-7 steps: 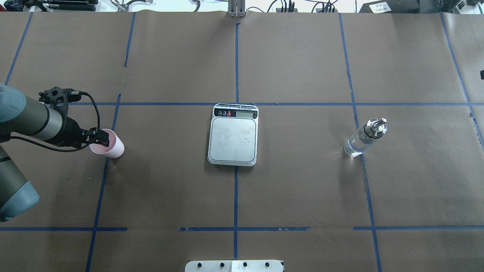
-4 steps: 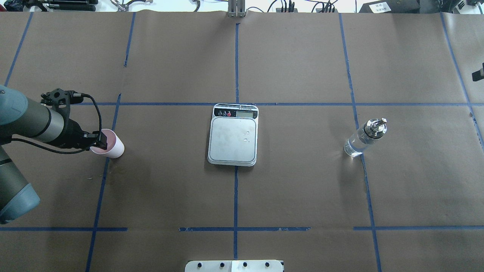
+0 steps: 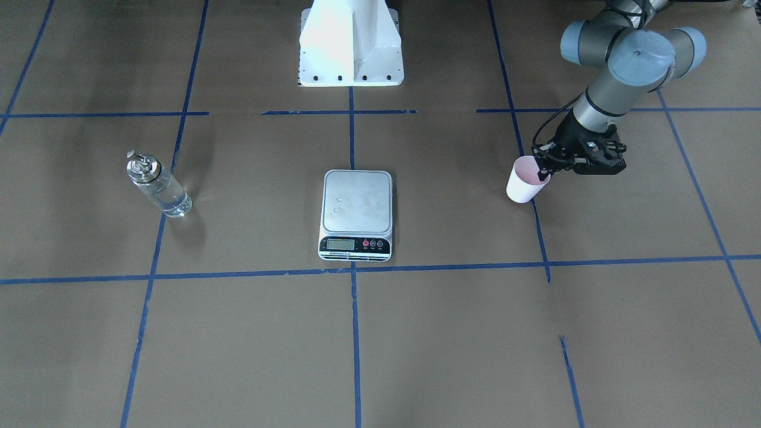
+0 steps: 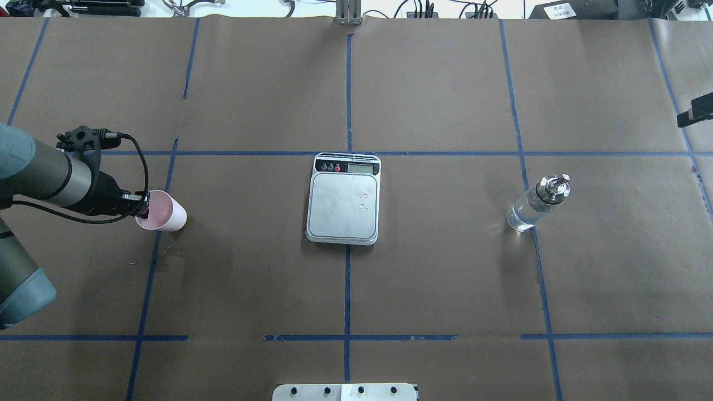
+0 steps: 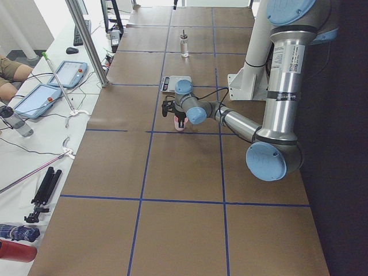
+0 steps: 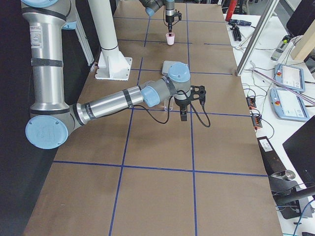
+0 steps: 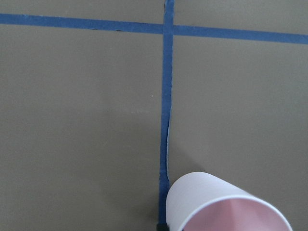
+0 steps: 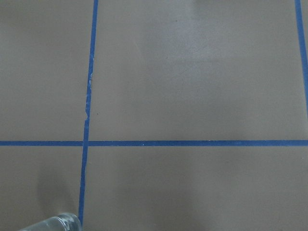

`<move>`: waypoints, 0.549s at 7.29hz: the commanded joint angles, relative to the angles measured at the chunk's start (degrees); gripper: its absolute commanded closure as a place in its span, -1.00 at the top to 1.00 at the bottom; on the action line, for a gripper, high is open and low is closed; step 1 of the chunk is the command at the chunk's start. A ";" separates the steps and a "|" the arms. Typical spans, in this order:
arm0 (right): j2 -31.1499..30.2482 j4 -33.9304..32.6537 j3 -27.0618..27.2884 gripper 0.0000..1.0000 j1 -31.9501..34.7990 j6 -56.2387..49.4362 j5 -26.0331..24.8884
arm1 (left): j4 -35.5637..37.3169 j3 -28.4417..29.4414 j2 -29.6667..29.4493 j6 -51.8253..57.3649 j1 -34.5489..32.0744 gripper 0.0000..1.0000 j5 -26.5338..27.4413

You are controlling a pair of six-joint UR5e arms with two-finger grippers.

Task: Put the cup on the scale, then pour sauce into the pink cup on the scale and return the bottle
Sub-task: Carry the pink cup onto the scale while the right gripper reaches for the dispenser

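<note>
Nearest: left gripper (image 4: 143, 206), closed on the cup (image 4: 167, 214) at the rim, one finger inside the pink mouth and the other outside; judged a pinch on the wall. Cup tipped slightly, base at or just off the brown table covering (image 4: 250, 267), not to be told which; over a blue tape line (image 4: 149, 267) on the table's left side. Next outward: scale (image 4: 342, 200), well apart from the cup, straight toward the robot's right in the same row; long axis running away from the robot, black display strip (image 4: 347, 165) at the far end, silver platform (image 4: 334, 214) bare but for a few small spots. Nothing standing between cup and scale; sideways carry judged unobstructed, then a lowering onto the platform's middle. Farther still: bottle (image 4: 529, 209), upright, well beyond the scale on the right side, holding clear liquid (image 4: 521, 218). Last: right gripper (image 6: 183, 114), on the bottle's side of the table and much the nearer arm to it; open or closed not to be told.
</note>
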 commanded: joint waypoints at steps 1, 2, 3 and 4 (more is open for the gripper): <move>-4.44 0.00 6.55 1.00 -2.85 2.88 -2.27 | 12.79 -6.59 -3.88 0.16 -1.63 -1.00 -0.25; -5.25 0.00 8.76 1.00 -4.52 6.03 -2.36 | 23.32 -7.24 -12.01 0.25 -2.25 -1.00 -0.16; -6.82 0.00 11.57 1.00 -6.45 9.19 -3.23 | 30.04 -7.33 -17.83 0.07 -2.60 -1.00 -0.25; -9.71 0.09 15.07 1.00 -9.69 12.79 -6.20 | 33.59 -7.25 -21.28 -0.10 -2.78 -1.00 -0.33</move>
